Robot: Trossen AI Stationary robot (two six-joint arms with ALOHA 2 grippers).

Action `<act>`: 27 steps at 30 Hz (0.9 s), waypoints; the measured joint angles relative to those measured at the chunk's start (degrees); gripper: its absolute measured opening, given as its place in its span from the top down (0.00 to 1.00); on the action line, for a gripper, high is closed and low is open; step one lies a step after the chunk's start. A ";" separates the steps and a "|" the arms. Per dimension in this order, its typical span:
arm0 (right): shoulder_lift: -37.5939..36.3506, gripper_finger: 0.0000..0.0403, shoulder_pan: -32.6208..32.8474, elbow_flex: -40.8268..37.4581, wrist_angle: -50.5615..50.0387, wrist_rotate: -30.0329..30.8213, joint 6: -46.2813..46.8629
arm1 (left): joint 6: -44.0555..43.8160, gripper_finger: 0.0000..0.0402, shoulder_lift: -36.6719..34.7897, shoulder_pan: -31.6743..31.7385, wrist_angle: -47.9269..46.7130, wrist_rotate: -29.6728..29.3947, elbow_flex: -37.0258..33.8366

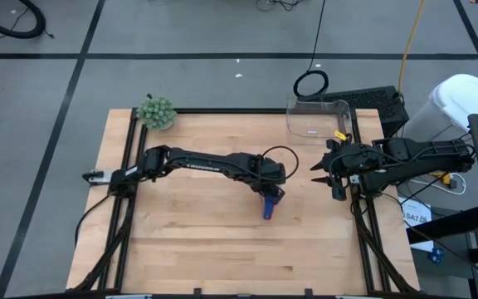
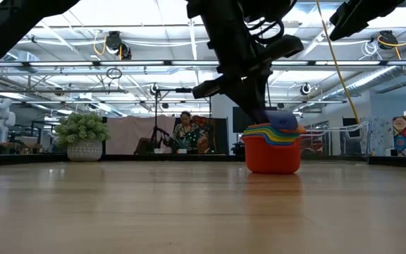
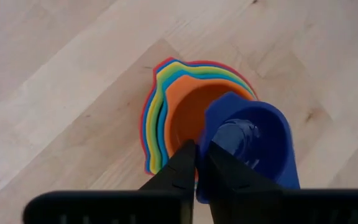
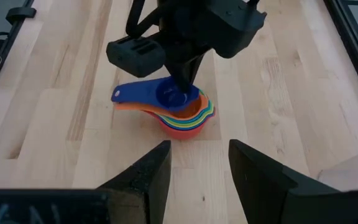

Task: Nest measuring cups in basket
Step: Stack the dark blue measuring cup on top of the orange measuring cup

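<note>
Pinched between the left gripper (image 3: 196, 163)'s closed dark fingers: wall of the dark blue plastic measuring cup (image 3: 253, 146), hanging tilted over the orange cup of the nested coloured plastic stack (image 3: 166, 106).

From the right wrist: stack on bare wood; right gripper (image 4: 199, 155) partly open, holding nothing.

From above: clear rectangular plastic basket (image 1: 318, 119) well apart at the far edge. Judged: nesting nearly done, stack not yet in the basket.

Even, bright overhead light falls on the bench (image 1: 222, 241), casting only soft shadows under the arms. In the low view, ceiling strip lights (image 2: 189, 49) glare white and the near bench surface is blurred. A small highlight gleams inside the dark blue cup (image 3: 244, 140). The right wrist view's near end effector (image 4: 199, 171) is out of focus.
</note>
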 joint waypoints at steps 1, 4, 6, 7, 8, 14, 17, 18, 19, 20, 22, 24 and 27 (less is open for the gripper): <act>0.02 0.62 0.02 0.00 0.00 0.00 0.02 | 0.08 0.91 -0.02 0.00 0.22 0.26 0.00; 0.02 0.62 0.00 0.00 -0.01 0.00 0.00 | 0.10 0.84 -0.02 0.00 0.71 0.24 0.00; 0.02 0.62 0.00 0.00 0.00 0.00 0.02 | 0.10 0.79 -0.02 0.00 0.71 0.24 0.00; 0.02 0.62 0.00 0.00 0.00 -0.02 0.02 | 0.10 0.77 -0.02 0.00 0.72 0.24 0.00; 0.02 0.62 0.00 0.00 -0.02 -0.02 0.08 | 0.10 0.75 -0.02 0.00 0.72 0.24 0.00; 0.02 0.62 0.01 0.00 -0.35 -1.49 0.51 | 1.25 0.64 -0.02 0.15 0.72 0.24 0.00; 0.01 0.62 0.02 0.00 -0.46 -1.51 0.99 | 2.22 0.61 -0.33 0.39 0.72 0.22 0.00; 0.02 0.62 0.01 0.00 -0.66 -1.51 1.07 | 2.58 0.59 -0.41 0.44 0.74 0.21 0.00; 0.02 0.62 0.02 0.00 -0.89 -1.50 1.07 | 2.88 0.58 -0.44 0.56 0.74 0.21 0.00; 0.02 0.62 0.00 0.00 -1.09 -1.51 1.09 | 3.18 0.57 -0.44 0.64 0.73 0.21 0.00; 0.02 0.62 0.00 0.00 -1.34 -1.51 1.46 | 4.27 0.56 -0.44 0.80 0.70 0.21 0.00; 0.00 0.62 0.02 -0.33 -1.13 -1.54 1.52 | 6.01 0.54 -0.44 0.95 0.65 0.21 0.22; -0.01 0.62 0.00 -3.06 1.03 -4.68 1.07 | 11.30 0.54 -0.44 1.08 0.85 0.16 2.24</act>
